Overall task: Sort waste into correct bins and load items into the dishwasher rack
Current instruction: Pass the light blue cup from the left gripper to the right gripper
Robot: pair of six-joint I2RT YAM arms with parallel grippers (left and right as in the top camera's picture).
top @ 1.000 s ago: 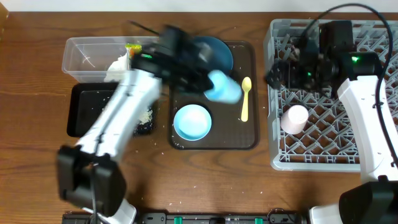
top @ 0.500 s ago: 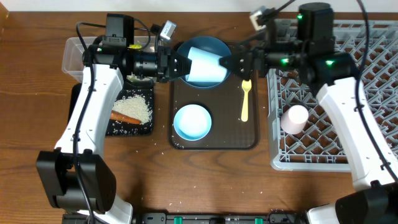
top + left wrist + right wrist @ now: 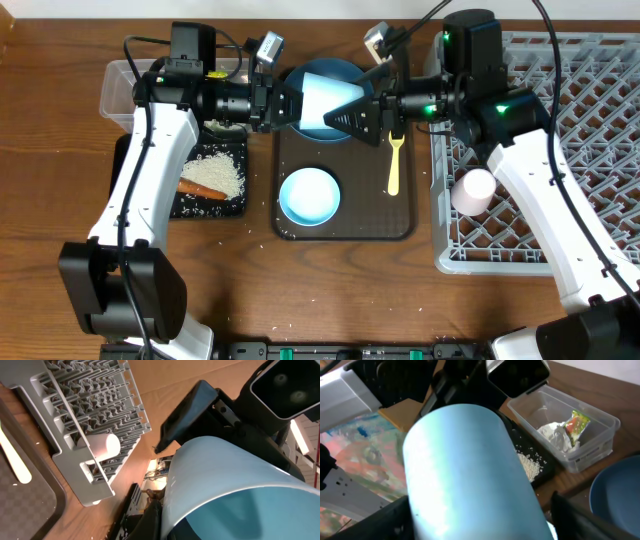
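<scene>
The small light blue cup [image 3: 325, 100] is a plain, smooth-walled beaker. It lies sideways in the air above the dark blue plate [image 3: 345, 68], at the far end of the brown serving tray [image 3: 405, 228] and near the middle of the desk's [image 3: 60, 220] far edge. The left tool [image 3: 288, 106] is clamped tight on the end of the cup nearest it and carries it. The right tool [image 3: 352, 114] meets the cup from the other side, its jaws spread wide around the opposite end; whether its fingers press the wall cannot be told. Only the overhead view gives the layout. The light blue bowl [image 3: 308, 195] and pale yellow spoon [image 3: 394, 160] rest on the serving tray, and the pale pink cup [image 3: 473, 190] stands upside down in the grey dishwasher rack [image 3: 600, 150] along the desk's right edge. Rice [image 3: 222, 172] and an orange carrot-like stick [image 3: 196, 187] lie in the black tray [image 3: 135, 195] toward the left edge. The right wrist view shows what the left arm largely covers from above: the crumpled white napkin [image 3: 552, 435] and yellow-green-orange wrapper [image 3: 576, 422] inside the clear tub [image 3: 602, 442]. In that view the cup's rounded wall also fills the space between the dark fingers [image 3: 590, 520]. The left wrist view looks into the cup's pale blue hollow, with the right tool dark just behind it.
</scene>
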